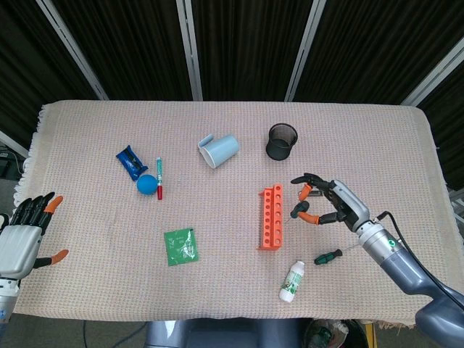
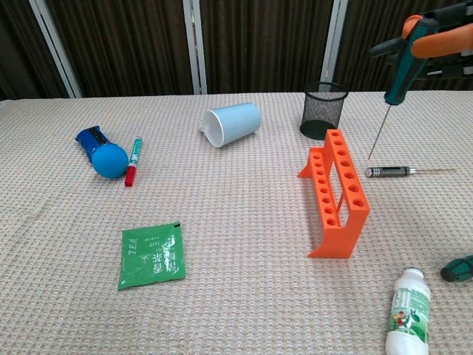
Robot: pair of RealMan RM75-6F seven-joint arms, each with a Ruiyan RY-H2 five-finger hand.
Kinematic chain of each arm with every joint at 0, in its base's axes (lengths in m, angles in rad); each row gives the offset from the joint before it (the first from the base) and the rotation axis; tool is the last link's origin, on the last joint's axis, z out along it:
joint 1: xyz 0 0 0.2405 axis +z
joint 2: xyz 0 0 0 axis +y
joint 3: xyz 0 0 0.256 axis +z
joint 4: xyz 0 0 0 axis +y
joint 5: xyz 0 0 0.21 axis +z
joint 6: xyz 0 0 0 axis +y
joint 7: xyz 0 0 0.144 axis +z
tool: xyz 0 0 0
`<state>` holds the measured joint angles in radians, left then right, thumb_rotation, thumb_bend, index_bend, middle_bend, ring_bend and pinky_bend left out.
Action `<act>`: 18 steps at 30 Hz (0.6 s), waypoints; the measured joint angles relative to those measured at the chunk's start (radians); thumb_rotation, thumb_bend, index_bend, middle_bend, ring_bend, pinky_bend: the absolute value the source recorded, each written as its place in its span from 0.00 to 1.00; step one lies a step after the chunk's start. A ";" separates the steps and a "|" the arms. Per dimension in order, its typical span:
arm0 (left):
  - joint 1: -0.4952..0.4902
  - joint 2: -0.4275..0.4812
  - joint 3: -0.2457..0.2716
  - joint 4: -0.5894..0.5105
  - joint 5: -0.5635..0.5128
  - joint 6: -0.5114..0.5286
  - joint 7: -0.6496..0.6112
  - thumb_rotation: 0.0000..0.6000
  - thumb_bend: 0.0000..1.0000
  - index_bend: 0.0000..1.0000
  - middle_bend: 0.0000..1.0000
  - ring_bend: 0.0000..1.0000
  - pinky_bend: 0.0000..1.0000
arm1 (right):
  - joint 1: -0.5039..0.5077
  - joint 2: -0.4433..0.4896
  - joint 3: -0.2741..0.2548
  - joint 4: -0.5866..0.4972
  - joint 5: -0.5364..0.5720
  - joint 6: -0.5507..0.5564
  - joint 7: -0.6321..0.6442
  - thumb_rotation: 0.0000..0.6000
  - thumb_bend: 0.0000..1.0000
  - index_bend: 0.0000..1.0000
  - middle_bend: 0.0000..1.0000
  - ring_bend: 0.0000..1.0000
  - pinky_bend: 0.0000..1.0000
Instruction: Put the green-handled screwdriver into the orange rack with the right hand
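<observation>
The orange rack [image 1: 271, 216] [image 2: 336, 188] stands on the cloth right of centre, its holes facing up. My right hand [image 1: 330, 205] [image 2: 436, 37] hovers just right of it. It pinches a slim green-handled screwdriver [image 2: 403, 74] by the handle, thin shaft pointing down. The tip hangs above the cloth, beside the rack's far end and outside the holes. A stubby green-handled screwdriver [image 1: 328, 256] [image 2: 458, 268] lies on the cloth nearer the front. My left hand [image 1: 25, 232] hovers open at the table's left edge.
A dark-handled screwdriver [image 2: 388, 171] lies right of the rack. A black mesh cup [image 1: 282, 141] stands behind it, and a white bottle [image 1: 292, 280] lies in front. Further left are a tipped cup [image 1: 220, 151], tea packet [image 1: 180, 246], blue ball [image 1: 147, 184], marker [image 1: 159, 177] and blue packet [image 1: 131, 161].
</observation>
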<state>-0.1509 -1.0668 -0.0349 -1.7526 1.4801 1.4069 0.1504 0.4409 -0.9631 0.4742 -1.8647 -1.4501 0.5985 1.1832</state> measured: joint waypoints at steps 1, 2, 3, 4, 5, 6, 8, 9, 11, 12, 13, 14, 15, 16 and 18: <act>-0.001 0.000 0.000 0.001 0.000 -0.001 0.000 1.00 0.04 0.05 0.00 0.00 0.00 | 0.009 -0.002 -0.008 -0.001 -0.007 0.000 0.003 1.00 0.32 0.60 0.22 0.00 0.00; -0.002 -0.001 0.000 0.002 -0.001 -0.004 0.001 1.00 0.04 0.05 0.00 0.00 0.00 | 0.015 -0.005 -0.013 -0.001 -0.010 0.000 0.003 1.00 0.32 0.60 0.23 0.00 0.00; -0.003 -0.001 0.000 0.002 -0.001 -0.007 0.002 1.00 0.04 0.05 0.00 0.00 0.00 | 0.021 -0.008 -0.018 0.000 -0.011 0.000 0.003 1.00 0.32 0.60 0.23 0.00 0.00; -0.005 -0.001 0.001 0.003 -0.002 -0.010 0.002 1.00 0.04 0.05 0.00 0.00 0.00 | 0.029 -0.014 -0.024 0.002 -0.012 0.000 0.000 1.00 0.32 0.60 0.23 0.00 0.00; -0.005 -0.001 0.000 0.003 -0.002 -0.011 0.002 1.00 0.04 0.05 0.00 0.00 0.00 | 0.036 -0.018 -0.028 0.004 -0.010 -0.001 -0.002 1.00 0.32 0.60 0.23 0.00 0.00; -0.005 -0.002 0.000 0.004 -0.003 -0.010 0.001 1.00 0.04 0.05 0.00 0.00 0.00 | 0.043 -0.023 -0.032 0.007 -0.007 -0.001 -0.006 1.00 0.32 0.60 0.23 0.00 0.00; -0.006 -0.002 -0.001 0.006 -0.004 -0.009 0.000 1.00 0.04 0.05 0.00 0.00 0.00 | 0.058 -0.033 -0.040 0.014 0.006 -0.001 -0.019 1.00 0.32 0.60 0.23 0.00 0.00; -0.006 -0.002 -0.001 0.006 -0.005 -0.010 -0.001 1.00 0.04 0.05 0.00 0.00 0.00 | 0.062 -0.037 -0.043 0.017 0.013 -0.001 -0.027 1.00 0.32 0.60 0.23 0.00 0.00; -0.007 -0.001 -0.001 0.008 -0.006 -0.013 -0.002 1.00 0.04 0.05 0.00 0.00 0.00 | 0.075 -0.050 -0.050 0.025 0.032 -0.001 -0.051 1.00 0.32 0.60 0.23 0.00 0.00; -0.007 0.000 -0.001 0.008 -0.008 -0.013 -0.002 1.00 0.04 0.05 0.00 0.00 0.00 | 0.081 -0.055 -0.054 0.029 0.040 -0.001 -0.063 1.00 0.32 0.60 0.23 0.00 0.00; -0.007 0.002 -0.002 0.007 -0.010 -0.013 -0.002 1.00 0.04 0.05 0.00 0.00 0.00 | 0.088 -0.062 -0.058 0.033 0.051 0.000 -0.080 1.00 0.33 0.60 0.23 0.00 0.00; -0.007 0.002 -0.004 0.007 -0.011 -0.011 -0.001 1.00 0.04 0.05 0.00 0.00 0.00 | 0.093 -0.069 -0.061 0.035 0.062 0.001 -0.091 1.00 0.33 0.60 0.23 0.00 0.00; -0.007 0.003 -0.004 0.007 -0.010 -0.009 -0.001 1.00 0.04 0.05 0.00 0.00 0.00 | 0.098 -0.075 -0.064 0.038 0.074 0.002 -0.102 1.00 0.33 0.60 0.23 0.00 0.00; -0.007 0.003 -0.004 0.006 -0.010 -0.008 -0.001 1.00 0.04 0.05 0.00 0.00 0.00 | 0.105 -0.083 -0.067 0.041 0.091 0.003 -0.117 1.00 0.33 0.60 0.23 0.00 0.00; -0.006 0.004 -0.003 0.006 -0.009 -0.008 -0.002 1.00 0.04 0.05 0.00 0.00 0.00 | 0.115 -0.092 -0.072 0.047 0.117 0.006 -0.140 1.00 0.33 0.60 0.23 0.00 0.00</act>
<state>-0.1573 -1.0624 -0.0380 -1.7462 1.4711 1.3986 0.1485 0.5557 -1.0556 0.4026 -1.8177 -1.3333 0.6042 1.0433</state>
